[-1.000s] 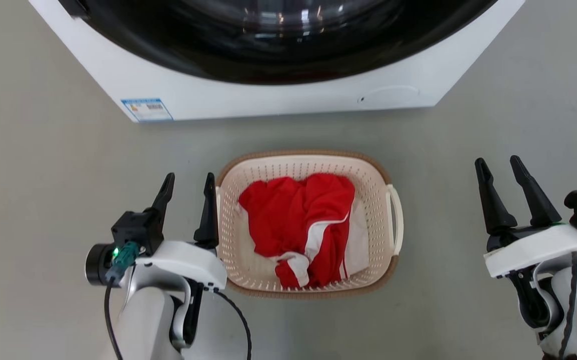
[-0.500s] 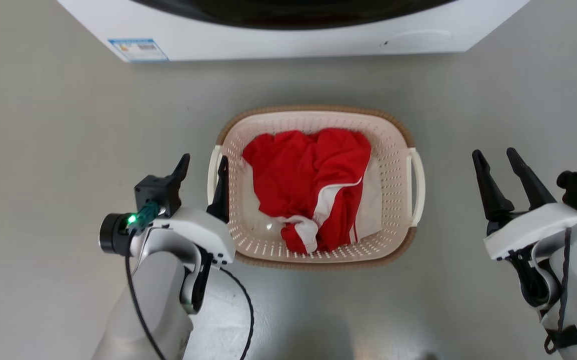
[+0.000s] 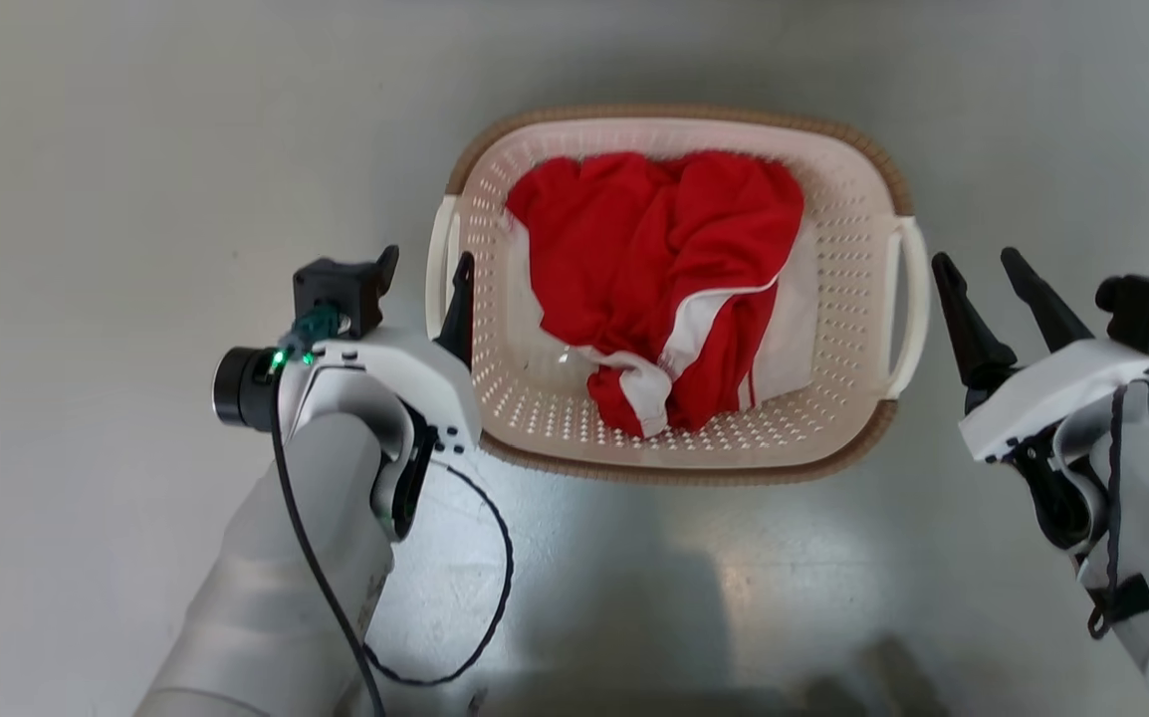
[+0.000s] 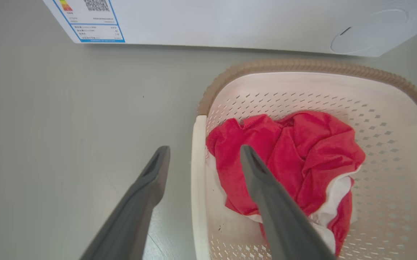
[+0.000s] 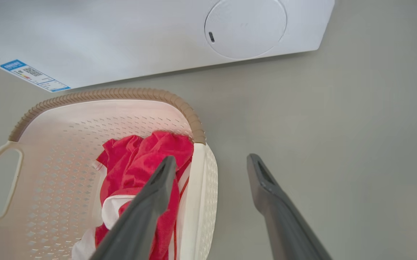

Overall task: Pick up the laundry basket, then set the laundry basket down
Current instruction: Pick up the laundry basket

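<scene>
The laundry basket point(image 3: 838, 299) stands upright on the grey floor point(image 3: 87, 199), open side up. It is rounded-rectangular, of cream perforated plastic, with a brown woven-look rim point(image 3: 684, 476). A white loop handle sits on its left end point(image 3: 438, 264) and another on its right end point(image 3: 918, 309). A crumpled red garment point(image 3: 654, 259) with white trim lies inside, covering much of the bottom.

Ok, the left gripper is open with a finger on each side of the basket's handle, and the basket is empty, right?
Not empty: the head view shows red and white clothing in the basket. The left gripper is open astride the handle, as you said.
</scene>
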